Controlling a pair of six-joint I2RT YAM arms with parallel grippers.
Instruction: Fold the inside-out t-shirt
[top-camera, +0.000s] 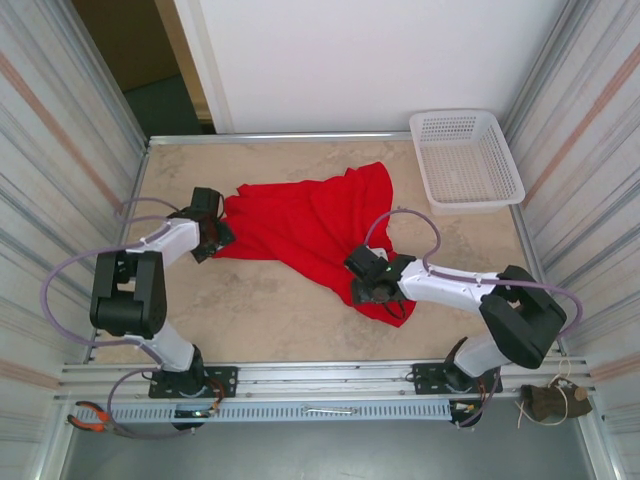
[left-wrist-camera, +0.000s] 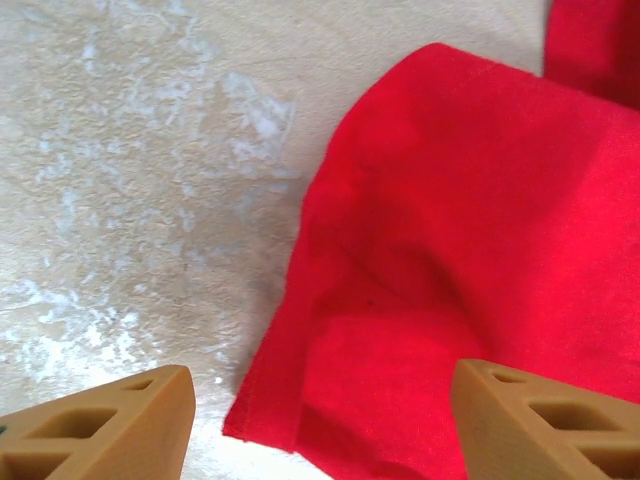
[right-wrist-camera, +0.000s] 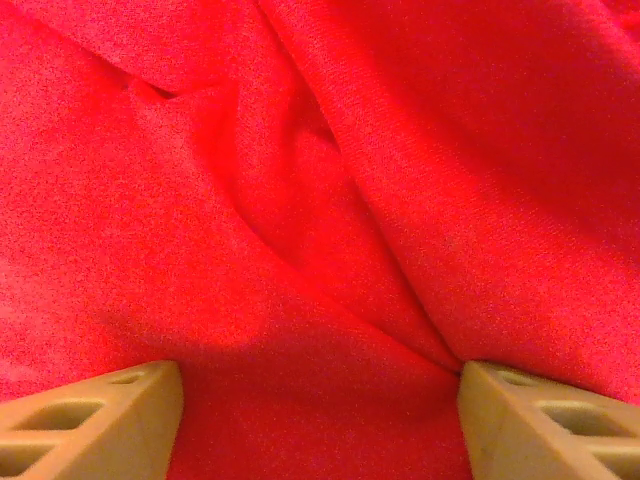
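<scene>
Shirt (top-camera: 310, 225), crumpled. Left gripper (left-wrist-camera: 320, 385): jaws spread, hem between. Right gripper (right-wrist-camera: 320, 375): jaws spread over folds; risk of pinching extra layers.

Robot lab cell (corrugated walls (top-camera: 60, 150), aluminium rail (top-camera: 320, 378)).

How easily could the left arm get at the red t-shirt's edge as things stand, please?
Probably yes: the left gripper hangs open right over the t-shirt edge, with nothing between them.

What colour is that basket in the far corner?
The basket is white mesh, clearest in the top external view.
</scene>
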